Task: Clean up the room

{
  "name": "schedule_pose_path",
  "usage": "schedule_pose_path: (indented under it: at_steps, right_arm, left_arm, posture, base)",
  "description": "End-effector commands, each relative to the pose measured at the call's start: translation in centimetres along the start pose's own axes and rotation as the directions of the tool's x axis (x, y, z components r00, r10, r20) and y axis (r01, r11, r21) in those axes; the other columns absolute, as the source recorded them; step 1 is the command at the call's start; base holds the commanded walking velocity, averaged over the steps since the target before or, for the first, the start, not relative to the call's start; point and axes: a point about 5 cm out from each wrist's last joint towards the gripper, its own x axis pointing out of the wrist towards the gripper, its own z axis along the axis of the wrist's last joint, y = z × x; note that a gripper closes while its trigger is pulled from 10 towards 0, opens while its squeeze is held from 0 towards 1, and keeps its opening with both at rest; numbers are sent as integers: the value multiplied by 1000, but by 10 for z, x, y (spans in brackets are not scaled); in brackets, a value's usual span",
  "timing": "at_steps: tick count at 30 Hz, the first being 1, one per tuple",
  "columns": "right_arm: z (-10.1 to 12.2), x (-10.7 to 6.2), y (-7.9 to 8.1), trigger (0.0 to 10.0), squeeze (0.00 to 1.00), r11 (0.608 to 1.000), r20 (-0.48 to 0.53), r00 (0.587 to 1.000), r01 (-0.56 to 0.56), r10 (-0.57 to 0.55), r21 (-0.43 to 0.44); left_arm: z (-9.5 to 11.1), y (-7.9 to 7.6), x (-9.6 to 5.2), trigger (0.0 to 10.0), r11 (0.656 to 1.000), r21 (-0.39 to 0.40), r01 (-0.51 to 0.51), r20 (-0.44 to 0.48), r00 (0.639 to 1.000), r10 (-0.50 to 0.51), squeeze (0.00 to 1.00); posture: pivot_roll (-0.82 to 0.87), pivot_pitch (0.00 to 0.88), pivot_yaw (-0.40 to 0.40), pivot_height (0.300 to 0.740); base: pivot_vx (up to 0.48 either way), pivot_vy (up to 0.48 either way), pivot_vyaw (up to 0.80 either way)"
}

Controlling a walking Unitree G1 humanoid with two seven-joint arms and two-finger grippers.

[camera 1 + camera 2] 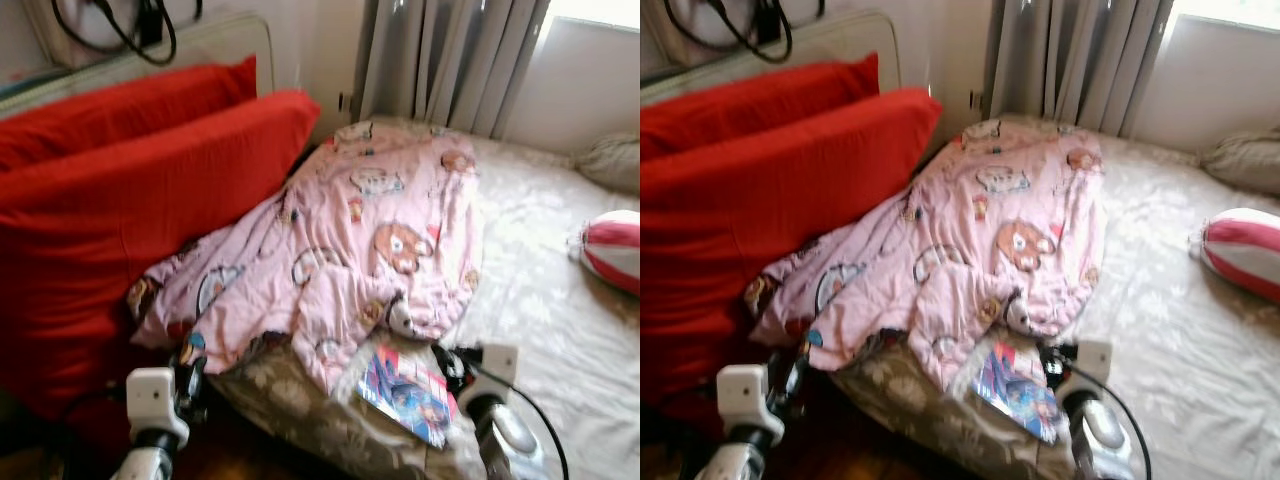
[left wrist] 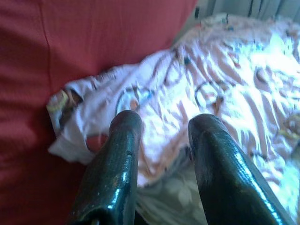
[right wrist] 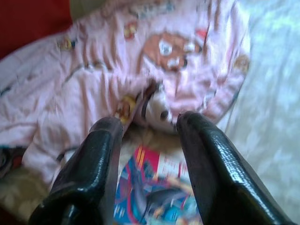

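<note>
Room: bedroom, seen from the foot corner of a bed (image 1: pixel 560 330) with a pale floral cover; grey curtains (image 1: pixel 440 60) at 12 o'clock, two red pillows (image 1: pixel 140 190) at 9 to 10 o'clock.
Quilt: a pink cartoon-print quilt (image 1: pixel 370 230) lies crumpled across the middle of the bed, its near edge spilling toward 6 o'clock and its far-left part touching the pillows.
Book: a thin colourful book or magazine (image 1: pixel 408 394) rests at 5 o'clock, just beside the quilt's hem, not tucked under it.
Striped item: a red-and-white cushion or ball (image 1: pixel 612 248) at 3 o'clock, well apart from the quilt.
Left gripper: left gripper (image 2: pixel 161 140) hovers low at 7 o'clock, fingers spread, empty, pointing at the quilt's corner by the pillows.
Right gripper: right gripper (image 3: pixel 150 136) at 5 o'clock, fingers spread, empty, above the book and the hem.
Handling: the quilt looks soft, light and bulky; it would bunch and drag, so a pinch on a hem corner at each side seems best. The book looks thin, flexible and glossy, likely slippery; take it by a free edge.
Writing: none legible; the cover print is blurred.
</note>
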Motion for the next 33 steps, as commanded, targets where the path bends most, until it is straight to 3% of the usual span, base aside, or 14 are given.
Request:
schedule_pose_path:
  at_steps: [1, 6, 15, 25, 33]
  right_arm:
    - [2, -3, -3, 10000, 0, 1000, 30, 1000, 3, -2, -20]
    - [-3, -13, -16, 10000, 0, 994, 47, 992, 113, -113, 10]
    - [-1, -18, -17, 10000, 0, 990, 81, 987, 137, -136, -13]
    - [10, -8, -15, 10000, 0, 985, 70, 990, 131, -124, -114]
    - [10, -7, -11, 10000, 0, 984, 67, 992, 112, -103, -141]
  left_arm:
    - [4, 5, -4, 10000, 1000, 0, -7, -2, 1000, 7, 0]
    - [6, 10, -9, 10000, 998, -25, -52, -19, 998, 52, 0]
    - [9, 8, -7, 10000, 997, -49, -64, -45, 997, 62, 0]
    - [5, 8, -7, 10000, 995, -53, -85, -65, 995, 82, 0]
    - [4, 4, -4, 10000, 997, -47, -67, -63, 996, 64, 0]
  posture:
    - [128, 0, -57, 740]
    - [128, 0, -27, 740]
    - [103, 0, -11, 740]
    - [106, 0, -38, 740]
    - [108, 0, -45, 685]
  base:
    - [0, 0, 0]
    - [0, 0, 0]
    - [0, 0, 0]
    - [0, 0, 0]
    - [0, 0, 0]
